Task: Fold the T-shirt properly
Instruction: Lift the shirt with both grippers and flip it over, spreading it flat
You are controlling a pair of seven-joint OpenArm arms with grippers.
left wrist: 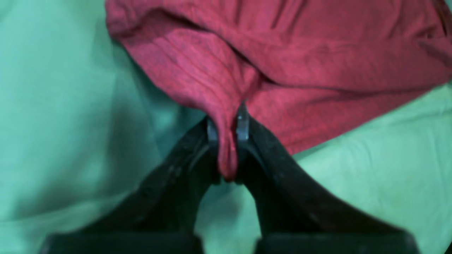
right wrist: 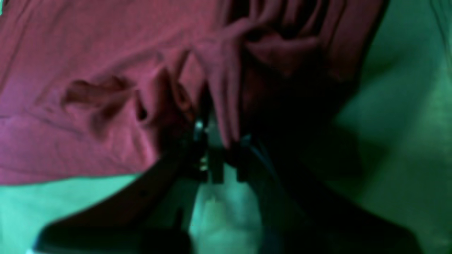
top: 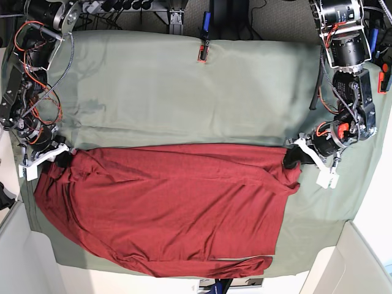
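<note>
T-shirt [top: 165, 208] lay spread on the green table cloth [top: 184, 92], largely unfolded. Left gripper [left wrist: 227, 132] and right gripper [right wrist: 219, 141] were each clamped on a far corner of it. Folding had not begun; some wrinkles and bunching remained.

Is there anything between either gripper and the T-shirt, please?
Nothing visible: the left gripper and the right gripper are each shut directly on a pinch of the T-shirt, at opposite ends of its far edge.

Bench [top: 184, 92] draped in wrinkled sage-green cloth [top: 153, 79], red clamp [top: 201, 54] pinning its far edge, dark cabling and frame behind, pale floor at both near corners, even overhead light.
</note>
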